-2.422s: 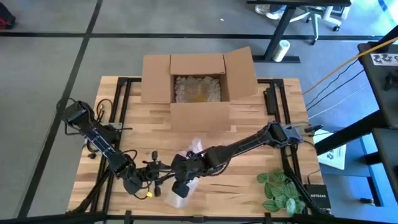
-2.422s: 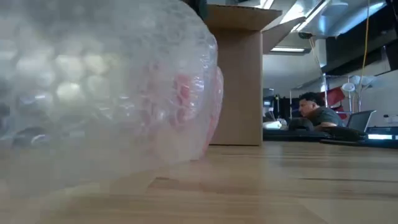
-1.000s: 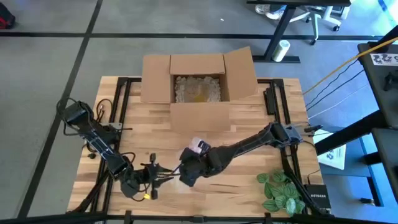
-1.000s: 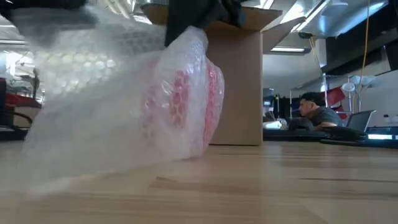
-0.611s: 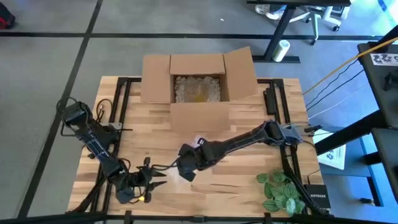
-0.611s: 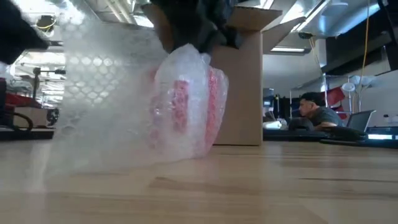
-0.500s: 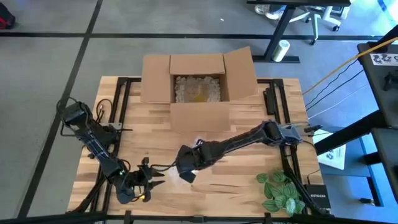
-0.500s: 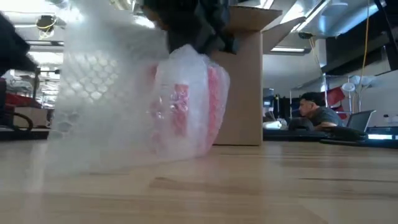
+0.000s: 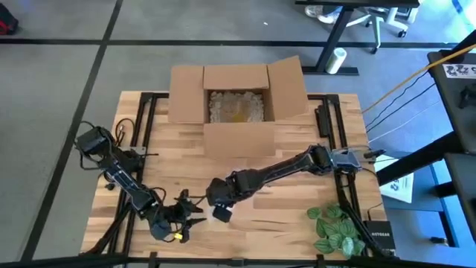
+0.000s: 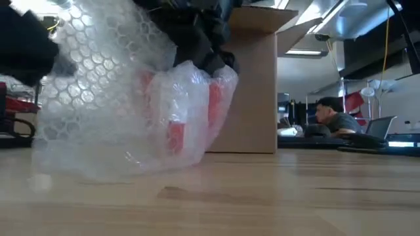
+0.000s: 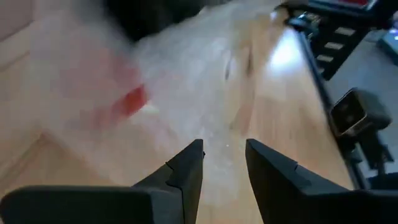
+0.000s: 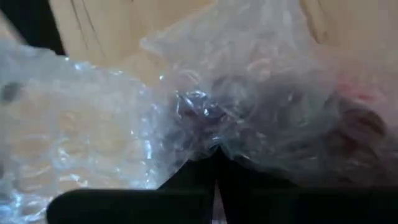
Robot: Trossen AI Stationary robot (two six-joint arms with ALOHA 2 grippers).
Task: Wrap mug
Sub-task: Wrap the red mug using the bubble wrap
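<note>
My right gripper (image 9: 220, 202) is pinched on a fold of the bubble wrap (image 10: 125, 98) near the front middle of the wooden table (image 9: 297, 216). The red mug (image 10: 176, 124) sits inside that wrap, resting on the tabletop. My left gripper (image 9: 190, 216) is just beside it toward the front left, its fingers (image 11: 186, 165) apart with a narrow gap, holding nothing. An open cardboard box (image 9: 236, 100) stands at the table's far edge, packing material inside. A green leafy plant (image 9: 335, 227) lies at the front right corner. Around the table is grey floor; a desk and chair (image 9: 372, 18) stand beyond. Across the room a person (image 10: 331, 118) sits at a desk.
</note>
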